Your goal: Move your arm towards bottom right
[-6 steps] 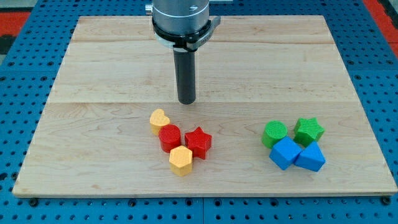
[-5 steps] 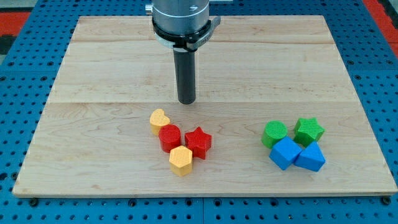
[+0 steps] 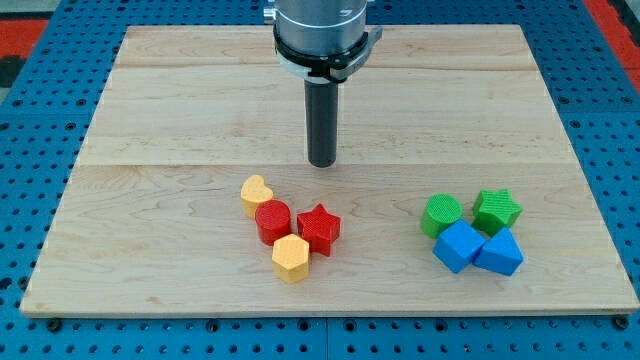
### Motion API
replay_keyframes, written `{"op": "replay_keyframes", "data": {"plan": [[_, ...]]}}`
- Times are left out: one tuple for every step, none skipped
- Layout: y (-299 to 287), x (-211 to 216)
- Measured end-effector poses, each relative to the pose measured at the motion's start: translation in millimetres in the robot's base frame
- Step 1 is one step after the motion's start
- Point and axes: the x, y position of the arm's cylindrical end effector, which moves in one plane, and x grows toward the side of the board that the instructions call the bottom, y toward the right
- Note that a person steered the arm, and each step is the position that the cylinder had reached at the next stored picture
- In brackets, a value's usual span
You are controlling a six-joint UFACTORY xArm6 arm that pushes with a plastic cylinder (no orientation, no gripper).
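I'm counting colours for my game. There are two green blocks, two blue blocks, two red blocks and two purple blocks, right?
Almost. No blocks are purple: the last two are yellow, a yellow heart and a yellow hexagon, as the camera view shows. The green, blue and red pairs are right.

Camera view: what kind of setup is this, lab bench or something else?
Most likely a robotics lab test bench. A wooden board lies on a blue perforated base, small coloured blocks such as the red star sit in clusters, and my tip hangs above them toward the view's top.
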Motion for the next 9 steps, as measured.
{"op": "replay_keyframes", "data": {"plan": [[50,0],[130,4],[199,32],[209,32],[218,32],[223,32],[227,32],[267,42],[278,77]]}}
